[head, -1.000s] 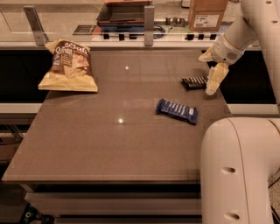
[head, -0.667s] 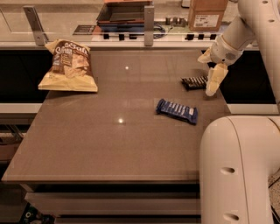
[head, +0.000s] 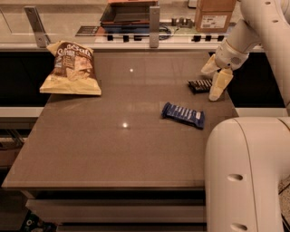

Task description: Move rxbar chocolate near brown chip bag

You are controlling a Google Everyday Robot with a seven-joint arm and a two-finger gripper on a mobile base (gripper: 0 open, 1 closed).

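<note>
Camera view, only one you have.

Containers: dark tray point(head: 129, 12) and cardboard box point(head: 215, 13) on the back counter, behind the table point(head: 113, 154). Contents of both: can't tell.

Task items: rxbar chocolate point(head: 200, 85) lies flat at the table's far right edge. Brown chip bag point(head: 70, 68) lies at the far left corner, well apart from the bar.

Gripper point(head: 215, 76) is at the right edge, fingers spread, grasping nothing. Lower finger sits just beside the bar's right end; contact can't be told.

Around: blue bar point(head: 183, 114) lies front-left of the rxbar, apart from it. Robot's white body point(head: 249, 172) blocks the front-right corner.
</note>
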